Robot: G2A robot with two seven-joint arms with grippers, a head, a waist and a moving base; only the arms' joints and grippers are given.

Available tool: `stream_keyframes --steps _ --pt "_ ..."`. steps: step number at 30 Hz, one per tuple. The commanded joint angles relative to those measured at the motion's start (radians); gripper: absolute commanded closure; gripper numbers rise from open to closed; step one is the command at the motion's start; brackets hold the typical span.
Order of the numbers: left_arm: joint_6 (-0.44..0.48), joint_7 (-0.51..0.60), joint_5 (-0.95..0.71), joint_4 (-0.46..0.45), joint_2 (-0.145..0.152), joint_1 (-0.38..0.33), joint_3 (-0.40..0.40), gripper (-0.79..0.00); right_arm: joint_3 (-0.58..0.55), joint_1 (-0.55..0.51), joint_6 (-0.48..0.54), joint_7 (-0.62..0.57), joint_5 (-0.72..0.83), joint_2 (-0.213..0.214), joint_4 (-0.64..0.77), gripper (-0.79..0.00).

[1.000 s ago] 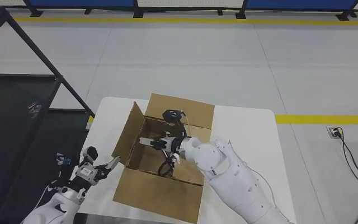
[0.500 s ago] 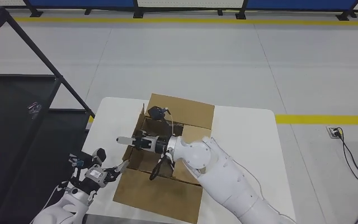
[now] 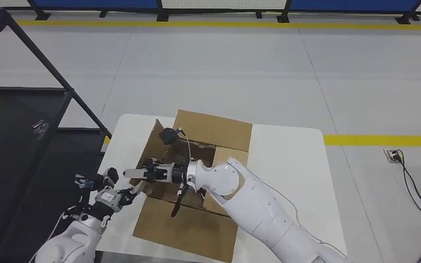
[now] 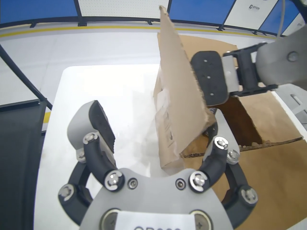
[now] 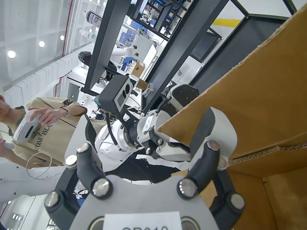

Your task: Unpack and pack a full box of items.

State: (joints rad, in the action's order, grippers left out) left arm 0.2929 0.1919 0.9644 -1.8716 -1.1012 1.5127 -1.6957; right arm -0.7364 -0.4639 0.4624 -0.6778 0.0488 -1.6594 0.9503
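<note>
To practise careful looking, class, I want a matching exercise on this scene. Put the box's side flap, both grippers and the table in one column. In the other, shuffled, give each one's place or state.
Column one:
1. side flap
2. left gripper
3. right gripper
4. table

Column two:
A. white, under the box
B. open, over the table on the flap's outer side
C. stands upright at the box's edge
D. open, reaching across the open box to the flap

Pairs: 1-C, 2-B, 3-D, 4-A.

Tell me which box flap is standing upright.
The side flap nearest the left gripper, standing on edge; the far flap and near flap are folded outward.
</note>
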Motion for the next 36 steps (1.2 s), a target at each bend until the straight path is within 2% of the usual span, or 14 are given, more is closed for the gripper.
stream_keyframes --steps 1,6,11,15,17,22,36 --pt "-0.006 0.005 -0.011 0.017 0.001 -0.012 -0.011 -0.785 -0.018 -0.004 0.026 -0.026 0.008 0.006 -0.005 -0.785" --pt "0.000 0.013 -0.050 0.068 0.003 -0.024 -0.053 -0.785 -0.091 -0.044 0.067 -0.059 -0.018 0.039 0.021 -0.785" --pt "0.003 0.032 -0.063 0.129 0.007 -0.040 -0.080 -0.785 -0.201 -0.127 0.080 -0.101 -0.058 0.090 0.114 -0.785" --pt "0.011 0.051 -0.055 0.176 0.009 -0.056 -0.077 -0.785 -0.278 -0.207 0.079 -0.171 -0.094 0.128 0.227 -0.785" --pt "0.016 0.061 -0.042 0.196 0.010 -0.068 -0.066 -0.785 -0.313 -0.254 0.104 -0.242 -0.091 0.148 0.298 -0.785" --pt "0.013 0.075 -0.013 0.232 0.010 -0.095 -0.038 -0.785 -0.380 -0.337 0.116 -0.322 -0.082 0.180 0.425 -0.785" --pt "0.024 0.107 0.069 0.278 0.016 -0.133 -0.006 -0.785 -0.383 -0.359 0.111 -0.308 -0.093 0.185 0.455 -0.785"
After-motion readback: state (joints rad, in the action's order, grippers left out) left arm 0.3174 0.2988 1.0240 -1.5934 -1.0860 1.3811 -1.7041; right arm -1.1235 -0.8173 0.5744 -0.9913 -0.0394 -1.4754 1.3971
